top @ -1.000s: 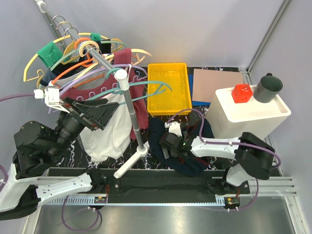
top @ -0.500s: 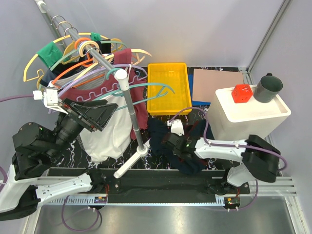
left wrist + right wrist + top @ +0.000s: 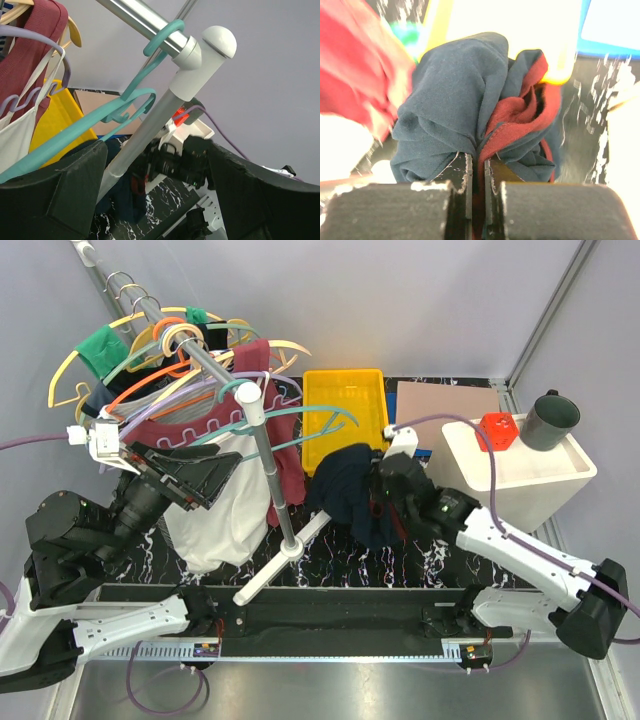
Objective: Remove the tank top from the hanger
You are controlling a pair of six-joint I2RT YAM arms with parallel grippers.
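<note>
The dark navy tank top (image 3: 343, 488) with maroon trim hangs bunched above the table, just in front of the yellow tray. My right gripper (image 3: 373, 502) is shut on it; in the right wrist view the fingers (image 3: 465, 172) pinch a navy and red fold (image 3: 455, 100). The teal hanger (image 3: 300, 418) hangs bare by its hook on the rail, its arms reaching over the tray. My left gripper (image 3: 222, 478) stands open beside the rack pole, holding nothing. In the left wrist view the hanger (image 3: 100, 117) crosses above that gripper (image 3: 155, 175), and the tank top (image 3: 125, 195) shows below.
A yellow tray (image 3: 345, 390) sits at the back centre, a brown board (image 3: 445, 410) to its right. A white box (image 3: 510, 470) carries a red cube (image 3: 496, 430) and a dark cup (image 3: 553, 420). The rack pole (image 3: 270, 460) stands between the arms, beside a maroon-and-white shirt (image 3: 215, 505).
My right gripper has shut on the tank top lying on the table and lifted it up and back toward the yellow tray. The left arm has not moved.
</note>
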